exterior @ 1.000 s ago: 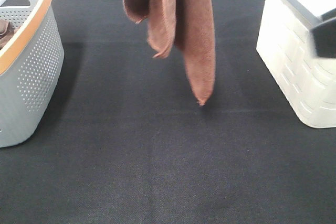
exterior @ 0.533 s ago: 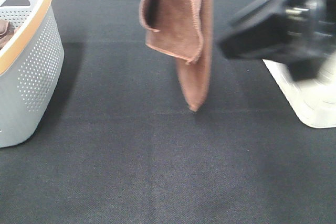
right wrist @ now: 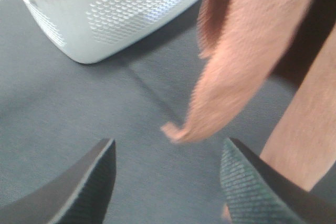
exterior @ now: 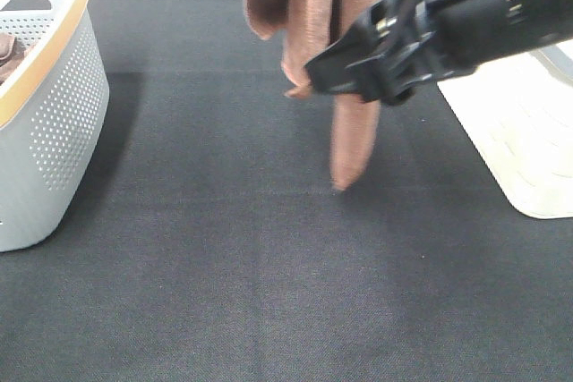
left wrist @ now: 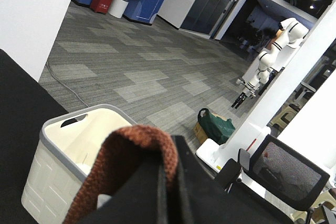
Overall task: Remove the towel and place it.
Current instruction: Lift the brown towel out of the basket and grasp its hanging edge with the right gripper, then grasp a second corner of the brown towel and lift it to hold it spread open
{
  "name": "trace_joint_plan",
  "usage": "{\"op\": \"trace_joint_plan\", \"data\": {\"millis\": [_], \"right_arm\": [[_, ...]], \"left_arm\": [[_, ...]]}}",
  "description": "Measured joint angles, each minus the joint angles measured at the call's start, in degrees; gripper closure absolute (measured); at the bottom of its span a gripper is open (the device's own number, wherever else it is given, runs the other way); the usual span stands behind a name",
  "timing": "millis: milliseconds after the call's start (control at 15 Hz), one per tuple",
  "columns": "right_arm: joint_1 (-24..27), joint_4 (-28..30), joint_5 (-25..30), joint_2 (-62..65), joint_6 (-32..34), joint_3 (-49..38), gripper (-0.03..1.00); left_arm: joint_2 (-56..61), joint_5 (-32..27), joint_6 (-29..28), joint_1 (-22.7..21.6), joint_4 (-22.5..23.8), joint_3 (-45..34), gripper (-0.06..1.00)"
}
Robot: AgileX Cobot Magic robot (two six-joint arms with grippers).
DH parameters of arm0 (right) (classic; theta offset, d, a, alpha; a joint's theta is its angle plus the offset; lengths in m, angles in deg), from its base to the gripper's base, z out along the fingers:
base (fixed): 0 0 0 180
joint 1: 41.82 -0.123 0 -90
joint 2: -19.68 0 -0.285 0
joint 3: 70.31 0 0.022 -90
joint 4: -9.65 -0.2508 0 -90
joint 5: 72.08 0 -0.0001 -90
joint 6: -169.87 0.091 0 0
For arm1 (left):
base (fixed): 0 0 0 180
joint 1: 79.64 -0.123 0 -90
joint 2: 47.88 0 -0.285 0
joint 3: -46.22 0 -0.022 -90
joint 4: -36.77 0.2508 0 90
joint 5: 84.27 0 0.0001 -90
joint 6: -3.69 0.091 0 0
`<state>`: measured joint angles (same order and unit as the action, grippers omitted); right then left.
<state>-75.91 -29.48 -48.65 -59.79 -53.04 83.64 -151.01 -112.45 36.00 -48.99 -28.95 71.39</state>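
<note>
The reddish-brown towel (exterior: 354, 136) hangs folded from above the top edge of the exterior view, its lowest corner just over the black table (exterior: 224, 292). My left gripper (left wrist: 168, 153) is out of the exterior view; in the left wrist view it is shut on the towel's top fold (left wrist: 131, 148). My right gripper (exterior: 345, 78) is open and reaches in from the right, level with the towel's lower folds. In the right wrist view its fingers (right wrist: 100, 177) stand apart around the towel's hanging corner (right wrist: 236, 77), not touching it.
A grey perforated basket (exterior: 54, 123) with an orange rim stands at the left, a brown item (exterior: 7, 51) over its rim; it also shows in the right wrist view (right wrist: 121, 9). A white bin (exterior: 528, 140) stands at the right and shows in the left wrist view (left wrist: 68, 150).
My right arm has swung in from the right edge to the towel. The hanging towel has twisted and shifted slightly right.
</note>
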Motion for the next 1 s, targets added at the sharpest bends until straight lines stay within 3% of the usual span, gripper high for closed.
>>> {"op": "trace_joint_plan", "data": {"millis": [333,733,1000], "right_arm": [[0.0,-14.6,-4.5,-6.0,-10.1,0.1,0.4],[0.0,-15.8,-14.8,-7.9,-10.7,0.1,0.4],[0.0,-15.9,-15.6,-7.9,-10.7,0.1,0.39]], "left_arm": [[0.0,0.0,0.0,0.0,0.0,0.0,0.94],[0.0,0.0,0.0,0.0,0.0,0.0,0.94],[0.0,0.0,0.0,0.0,0.0,0.0,0.94]]}}
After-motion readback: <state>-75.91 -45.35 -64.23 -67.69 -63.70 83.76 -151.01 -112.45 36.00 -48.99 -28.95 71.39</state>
